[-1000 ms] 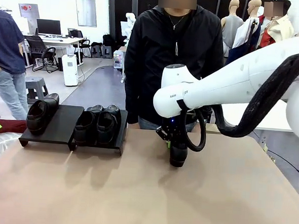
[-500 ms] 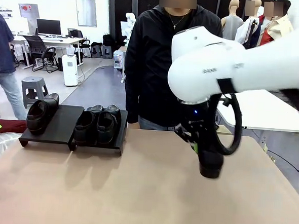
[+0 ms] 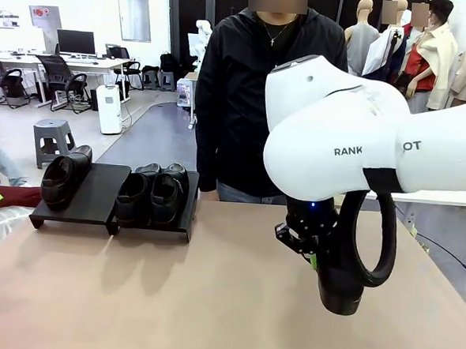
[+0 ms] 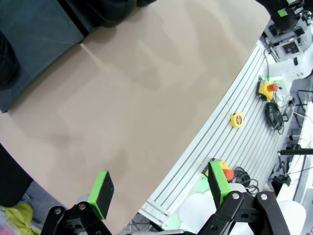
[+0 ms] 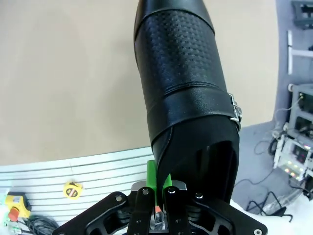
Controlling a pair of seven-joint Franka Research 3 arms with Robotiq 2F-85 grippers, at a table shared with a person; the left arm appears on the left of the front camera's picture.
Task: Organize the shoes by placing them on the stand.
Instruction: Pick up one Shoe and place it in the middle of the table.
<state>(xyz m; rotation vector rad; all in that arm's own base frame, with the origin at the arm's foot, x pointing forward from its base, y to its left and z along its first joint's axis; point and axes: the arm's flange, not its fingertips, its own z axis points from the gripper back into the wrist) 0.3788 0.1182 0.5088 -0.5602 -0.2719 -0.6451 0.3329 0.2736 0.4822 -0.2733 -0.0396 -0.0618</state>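
At the far left of the bench [image 3: 209, 300], the stand [image 3: 97, 194] is seen with one shoe [image 3: 63, 178] resting on its left panel, at that panel's left side. Two more shoes [image 3: 151, 192] are set side by side on the right panel, touching each other. A person in a black jacket [image 3: 258, 89] is seen standing at the far edge of the bench, behind its middle. To the right, the fourth shoe [image 3: 339, 272] is held off the bench, toe pointing down, by the right gripper [image 5: 159, 188]; the gripper's pads are pressed together on the rim of the shoe's opening. In the left wrist view, the left gripper [image 4: 159, 188] is seen with its pads spread wide apart and nothing between them, above the near edge of the bench.
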